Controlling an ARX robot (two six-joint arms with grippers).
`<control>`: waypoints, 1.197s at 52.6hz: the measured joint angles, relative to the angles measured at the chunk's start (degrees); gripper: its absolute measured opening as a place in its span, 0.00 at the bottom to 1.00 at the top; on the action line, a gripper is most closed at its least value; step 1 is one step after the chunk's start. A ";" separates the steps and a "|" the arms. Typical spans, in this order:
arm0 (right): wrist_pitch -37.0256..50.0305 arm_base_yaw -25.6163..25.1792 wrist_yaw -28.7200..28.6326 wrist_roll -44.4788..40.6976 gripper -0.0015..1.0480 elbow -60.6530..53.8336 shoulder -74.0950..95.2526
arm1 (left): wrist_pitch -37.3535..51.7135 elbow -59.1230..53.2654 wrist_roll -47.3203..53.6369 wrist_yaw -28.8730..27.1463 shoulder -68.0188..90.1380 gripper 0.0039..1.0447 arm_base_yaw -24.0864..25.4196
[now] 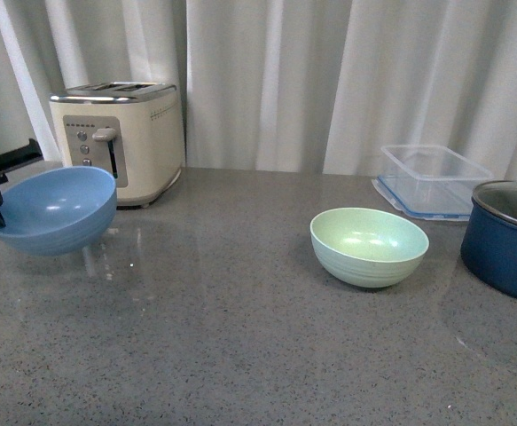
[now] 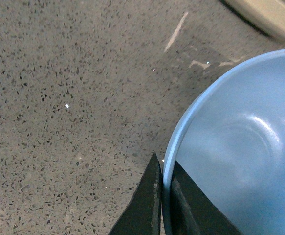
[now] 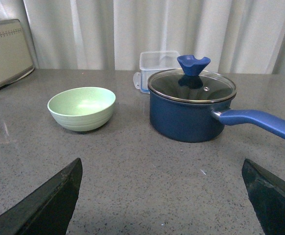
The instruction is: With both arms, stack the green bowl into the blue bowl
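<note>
Left jaws clamp the tilted blue bowl [image 2: 240,147] by its rim; right jaws spread wide, facing the green bowl [image 3: 81,107]

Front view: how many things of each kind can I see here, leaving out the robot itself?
Bowls: 2 (blue bowl, green bowl)
Toaster: 1
Clear plastic container: 1
Dark blue pot with glass lid: 1
Total: 5
</note>
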 joint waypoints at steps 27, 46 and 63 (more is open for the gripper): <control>0.00 0.00 0.02 0.00 0.90 0.00 0.00 | -1.92 6.64 -0.46 -2.29 3.98 0.03 -15.47; 0.00 0.00 0.00 0.00 0.90 0.00 0.00 | -3.67 12.39 -1.66 -3.56 11.02 0.03 -19.91; 0.00 0.00 0.02 0.00 0.90 0.00 0.00 | -4.22 13.97 -1.90 -4.02 13.73 0.03 -22.03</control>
